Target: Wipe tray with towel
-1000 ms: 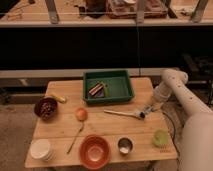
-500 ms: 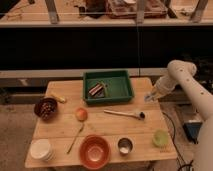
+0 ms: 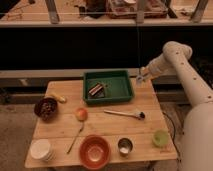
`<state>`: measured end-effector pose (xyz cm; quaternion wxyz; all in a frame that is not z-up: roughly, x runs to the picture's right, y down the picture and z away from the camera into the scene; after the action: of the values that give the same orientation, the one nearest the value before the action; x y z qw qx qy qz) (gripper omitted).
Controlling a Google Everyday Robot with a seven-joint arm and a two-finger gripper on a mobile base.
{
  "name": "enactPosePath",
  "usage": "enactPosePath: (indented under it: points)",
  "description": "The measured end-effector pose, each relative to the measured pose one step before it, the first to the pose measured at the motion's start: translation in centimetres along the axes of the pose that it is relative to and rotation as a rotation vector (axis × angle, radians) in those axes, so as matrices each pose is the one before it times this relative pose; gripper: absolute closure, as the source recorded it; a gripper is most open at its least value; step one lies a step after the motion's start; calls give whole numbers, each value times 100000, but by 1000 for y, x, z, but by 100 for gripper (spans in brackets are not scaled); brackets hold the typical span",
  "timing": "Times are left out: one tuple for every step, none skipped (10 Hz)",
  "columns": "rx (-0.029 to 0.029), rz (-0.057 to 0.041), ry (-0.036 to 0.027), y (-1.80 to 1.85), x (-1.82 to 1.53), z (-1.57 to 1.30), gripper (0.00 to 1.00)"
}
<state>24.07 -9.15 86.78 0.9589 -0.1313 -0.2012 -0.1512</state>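
Towel (image 3: 139,79): small pale cloth, apparently pinched in closed jaws of gripper (image 3: 141,77), just off right rim of green tray (image 3: 118,84) on counter (image 3: 60,125). Likely soft, light, limp; bunch before pressing. Tray rigid, may slide.

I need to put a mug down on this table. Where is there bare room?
Bare wood lies between the brush, the metal cup and the green cup, and left of the tray, behind the banana. The front left is crowded: white bowls, spoon, orange bowl. The gripper hovers by the tray's right rim.
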Motion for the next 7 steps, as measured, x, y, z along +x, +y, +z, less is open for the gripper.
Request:
enactPosePath:
  points:
    - [1498, -3110, -2791, -1867, -1996, 676, 100]
    - [916, -2905, -2335, -1230, -1703, 781, 100]
    - [549, -3226, -2740, -886, -1527, 861, 100]
    - [-176, -2866, -2382, -551, -1805, 1047, 100]
    - [12, -1229, -919, -267, -848, 462, 100]
    - [-161, 26, 155, 79, 37, 16, 100]
    - [98, 472, 269, 193, 246, -190, 100]
